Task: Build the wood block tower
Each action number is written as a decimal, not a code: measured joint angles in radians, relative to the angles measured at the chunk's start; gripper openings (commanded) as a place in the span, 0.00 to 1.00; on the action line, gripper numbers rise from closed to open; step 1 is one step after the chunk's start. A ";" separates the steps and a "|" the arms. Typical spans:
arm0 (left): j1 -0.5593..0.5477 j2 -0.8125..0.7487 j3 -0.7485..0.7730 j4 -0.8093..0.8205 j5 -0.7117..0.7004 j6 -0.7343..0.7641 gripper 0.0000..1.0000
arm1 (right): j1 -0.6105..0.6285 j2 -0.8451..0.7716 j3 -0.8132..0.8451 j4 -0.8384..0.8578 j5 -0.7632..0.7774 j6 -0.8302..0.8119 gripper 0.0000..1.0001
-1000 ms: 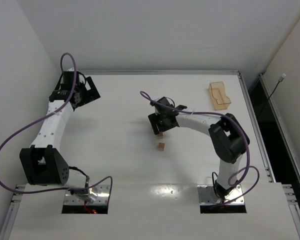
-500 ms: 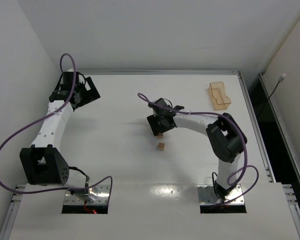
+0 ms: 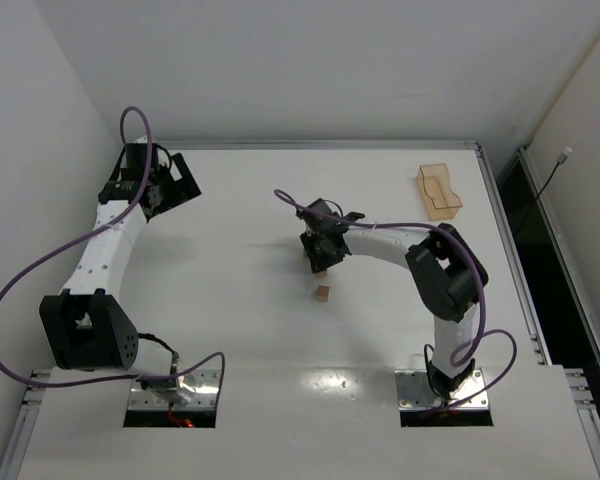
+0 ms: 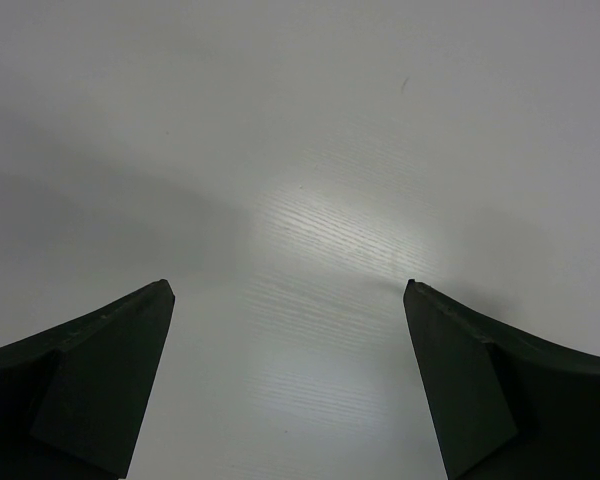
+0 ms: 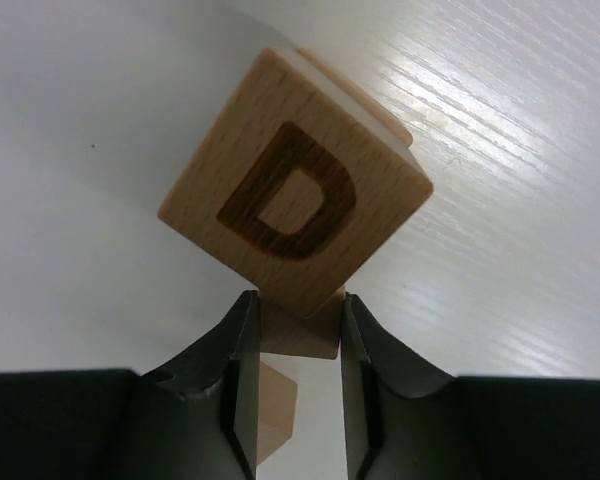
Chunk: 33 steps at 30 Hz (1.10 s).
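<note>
Tan plastic tray (image 3: pixel 439 192) sits at the far right of the white table (image 3: pixel 230 330), well apart from everything else. One loose block (image 3: pixel 323 293) lies at mid-table, just on the near side of the right gripper (image 3: pixel 319 260).

In the right wrist view a D cube (image 5: pixel 295 200), turned askew, overlaps the top edge of a smaller-looking block (image 5: pixel 300 335). The jaws pinch that block from both sides. A pale edge (image 5: pixel 378 102) peeks out behind the D cube, and another tan piece (image 5: pixel 276 420) shows lower between the fingers; I cannot tell what either belongs to.

The right arm reaches forward and bends in toward the centre, its wrist tipped down over the blocks. The left arm stretches to the far left corner, and the left gripper (image 4: pixel 286 290) has its jaws spread wide above the tabletop.
</note>
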 measured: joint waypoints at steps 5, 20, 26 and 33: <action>0.000 0.000 0.000 0.000 0.000 -0.001 0.99 | 0.000 0.000 0.002 -0.001 0.003 0.006 0.00; -0.001 0.000 -0.023 0.011 0.033 0.008 0.99 | -0.010 -0.539 -0.225 0.028 -0.103 -0.222 0.00; -0.001 0.000 -0.023 0.018 0.101 0.063 0.99 | -0.053 -0.465 -0.084 -0.168 -0.330 -0.558 0.00; -0.004 0.006 -0.023 0.028 0.143 0.101 0.99 | -0.101 -0.185 0.291 -0.422 -0.497 -0.842 0.00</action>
